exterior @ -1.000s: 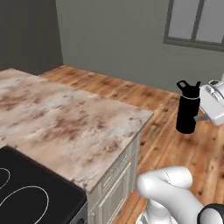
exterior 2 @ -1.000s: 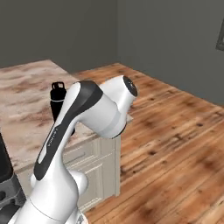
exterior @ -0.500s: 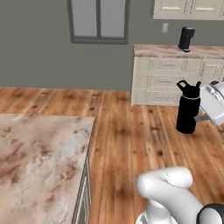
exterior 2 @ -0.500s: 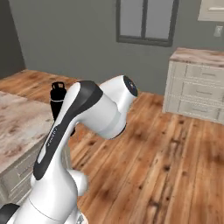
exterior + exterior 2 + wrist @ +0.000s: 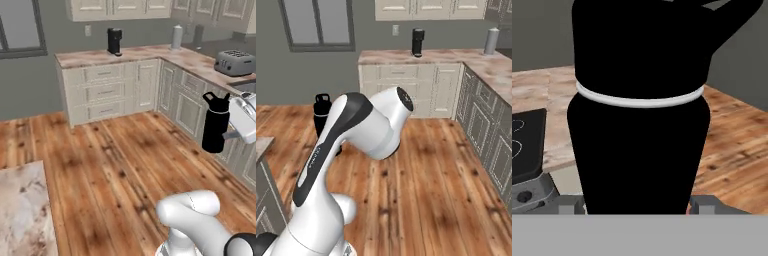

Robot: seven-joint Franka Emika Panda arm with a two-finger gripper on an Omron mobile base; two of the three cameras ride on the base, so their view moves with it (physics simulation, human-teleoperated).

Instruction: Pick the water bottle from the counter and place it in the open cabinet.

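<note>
Black matte water bottle (image 5: 215, 125) is pinched upright at its lower body between the fingers (image 5: 704, 204) of the gripper (image 5: 637, 207), carried clear above the wood floor (image 5: 130, 160). Pick-up is judged done. Placement in the open cabinet is judged outstanding; none is identified.

The left base view looks forward and down from behind the arm, whose white body rises at five o'clock; the wooden floor (image 5: 115, 165) spreads ahead and the far counter (image 5: 125, 54) runs across at twelve o'clock. The right base view faces the same floor and counter (image 5: 421, 56) from the other side, the arm rising at seven o'clock. The hand view sits very close against the water bottle (image 5: 639, 110), with a stovetop (image 5: 527, 145) at nine o'clock.
</note>
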